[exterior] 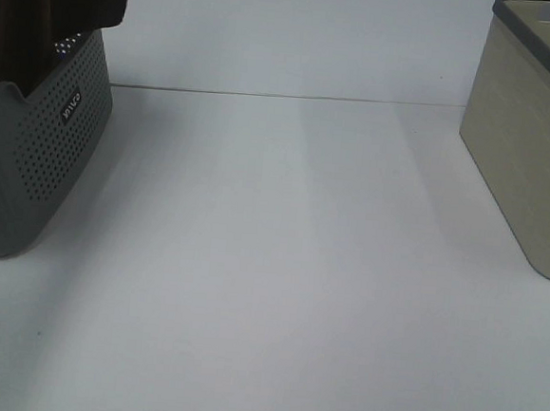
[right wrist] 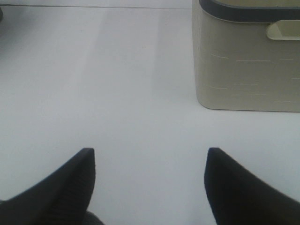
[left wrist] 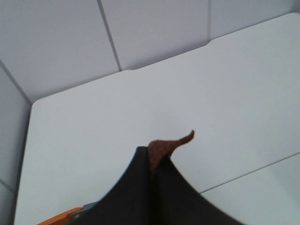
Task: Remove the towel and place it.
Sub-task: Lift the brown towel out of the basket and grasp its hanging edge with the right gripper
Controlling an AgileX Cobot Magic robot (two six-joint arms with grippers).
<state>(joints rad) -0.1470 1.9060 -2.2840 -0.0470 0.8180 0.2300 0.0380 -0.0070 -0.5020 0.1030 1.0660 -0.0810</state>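
Towel runs off frame, its tip pinched in left claw.

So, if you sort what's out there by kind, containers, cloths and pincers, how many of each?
Containers: 2, the grey perforated basket and the beige bin.
Cloths: 1, the dark reddish-brown towel.
Pincers: 2, the left pincer shut on the towel, and the right pincer open and empty.
Total: 5.
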